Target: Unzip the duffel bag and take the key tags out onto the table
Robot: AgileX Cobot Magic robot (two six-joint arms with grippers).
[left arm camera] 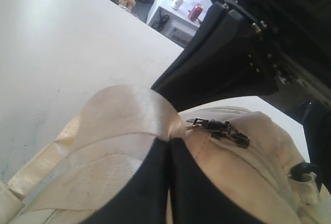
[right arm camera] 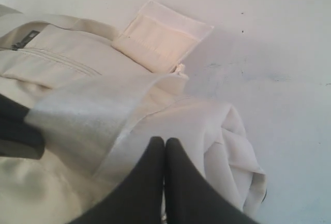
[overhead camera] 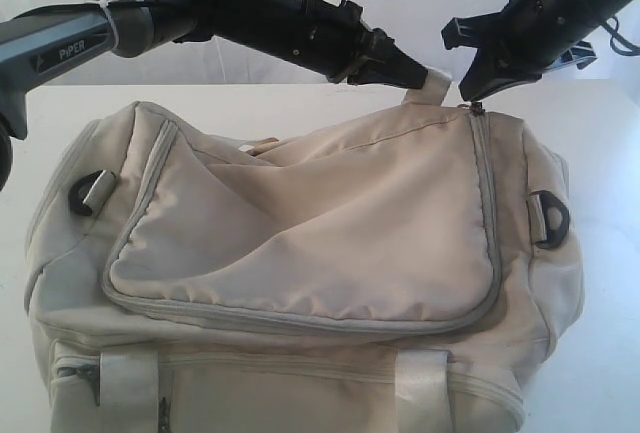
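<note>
1. Two arms stretched in from the top over one duffel bag, which sat on the white table and filled most of the exterior view.
2. Far left: a black D-ring sat on the bag's left end.
3. Grey zipper trim ran round the top panel. It looked zipped shut along the front and the right side.
4. Low front: the front handle straps lay flat against the bag's side, one left and one right.
5. From the upper left, the left gripper stretched past the middle to the bag's back edge. Its jaws were clamped on a pale webbing strap, and the strap's end stuck out past the tip. In the left wrist view the two black fingers met right on the strap loop.
6. Just right of the strap, the zipper pull lay at the back right corner of the top panel. In the left wrist view it lay free on the fabric.
7. From the upper right, the right gripper had its tip just above the zipper pull, close to the left gripper's tip. Its jaws were closed. In the right wrist view the fingers pressed together over cream fabric. Couldn't tell if anything was pinched.
8. Far right: a second D-ring sat on the bag's right end, with table beyond it.
</note>
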